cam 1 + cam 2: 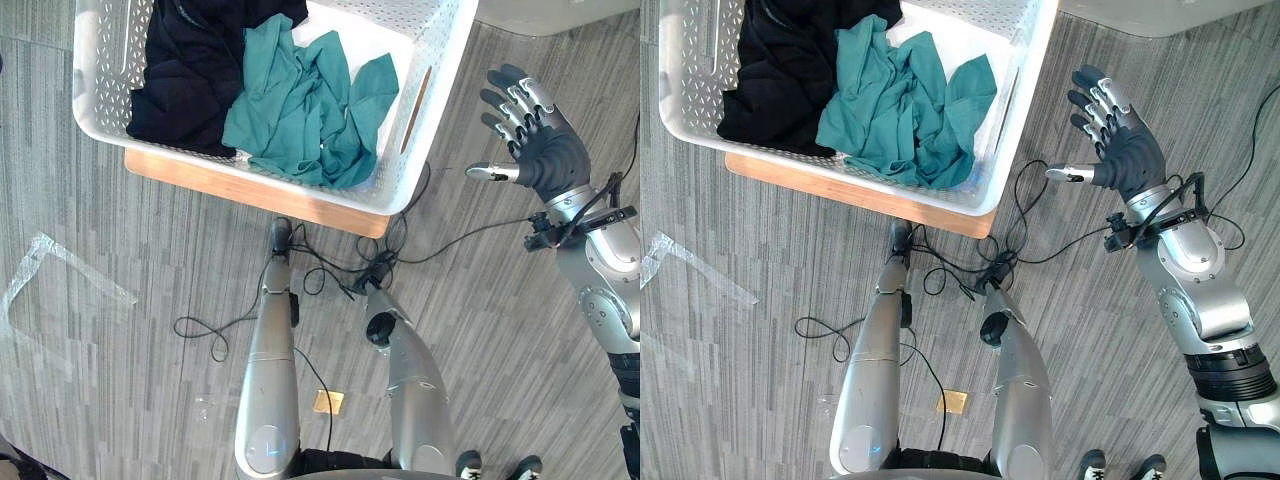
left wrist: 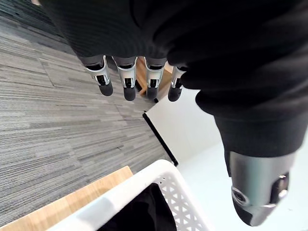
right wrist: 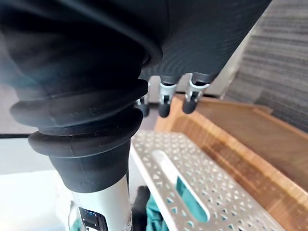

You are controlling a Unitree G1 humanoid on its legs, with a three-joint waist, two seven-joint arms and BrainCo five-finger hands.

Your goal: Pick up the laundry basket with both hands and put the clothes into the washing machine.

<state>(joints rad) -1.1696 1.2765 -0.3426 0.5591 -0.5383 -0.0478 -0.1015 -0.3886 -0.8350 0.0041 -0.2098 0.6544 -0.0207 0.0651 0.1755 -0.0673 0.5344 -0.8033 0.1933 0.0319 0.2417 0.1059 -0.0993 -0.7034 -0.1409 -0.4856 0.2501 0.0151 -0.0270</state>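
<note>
The white laundry basket (image 1: 437,70) sits on a wooden board (image 1: 250,192) on the floor in front of me. Black clothes (image 1: 190,60) lie in its left side, and teal clothes (image 1: 305,110) are heaped to their right. My right hand (image 1: 540,150) hangs in the air to the right of the basket, clear of its wall, with fingers spread straight and the thumb pointing towards it. My left hand (image 2: 144,29) is near a corner of the basket, fingers straight and apart, holding nothing.

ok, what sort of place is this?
Probably an indoor lab or office set up for laundry trials: grey plank-pattern floor, a white basket of clothes on a low wooden stand.
</note>
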